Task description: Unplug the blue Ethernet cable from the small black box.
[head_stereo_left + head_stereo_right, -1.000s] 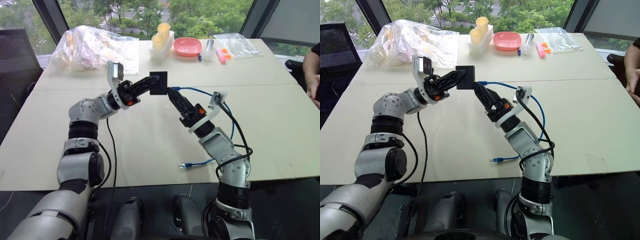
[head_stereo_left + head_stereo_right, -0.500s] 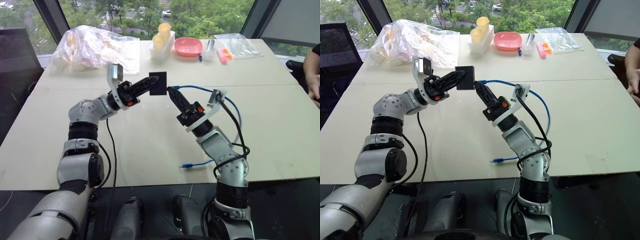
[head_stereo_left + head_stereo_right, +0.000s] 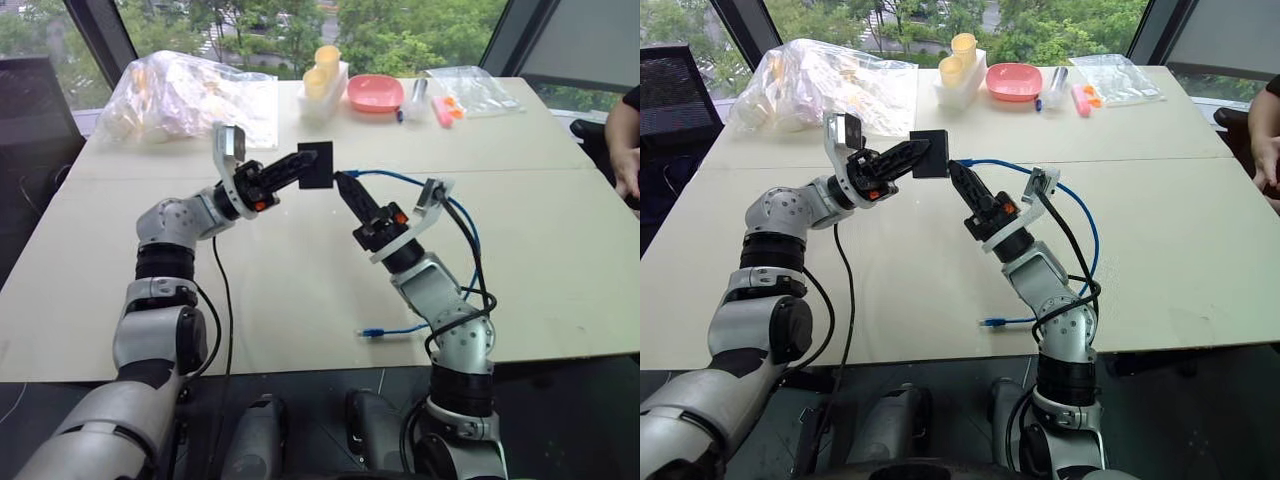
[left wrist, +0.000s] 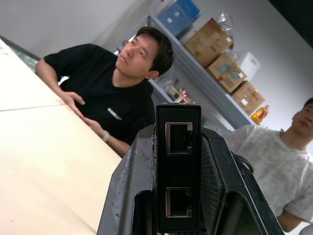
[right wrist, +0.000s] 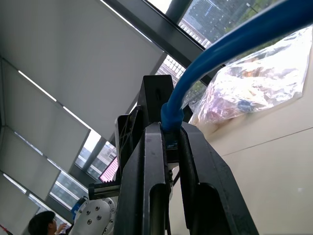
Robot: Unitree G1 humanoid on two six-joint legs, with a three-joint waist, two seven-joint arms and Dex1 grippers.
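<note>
Both arms are raised over the worktop [image 3: 300,290], meeting in mid-air above its middle.

Left tool [image 3: 296,166]: clenched on the small black box [image 3: 317,165], gripping it by its flat faces and holding it clear of the worktop. The left wrist view is looking straight along the fingers at the box's free edge, where two ports, one above the other, are both showing empty. That edge is facing back toward the left arm. Judgement: the box is being held up and steady as an anchor, so the other arm has something to pull against.

Right tool [image 3: 345,186]: clamped on the plug end of the blue Ethernet cable [image 3: 462,215]. In the right wrist view the blue cord is emerging from between the two fingers right at their tips. The tips are sitting just beside the box's lower right corner; I cannot tell from the head views whether plug and box are touching. With both empty ports on the opposite edge, the plug is probably still in.

Cable run: from the right tool it is arching away toward the robot's right, looping round behind the right forearm, then dropping to the worktop, where its free plug [image 3: 371,331] is lying near the front edge.

Box's flat face is turned toward the head camera, standing upright.
</note>
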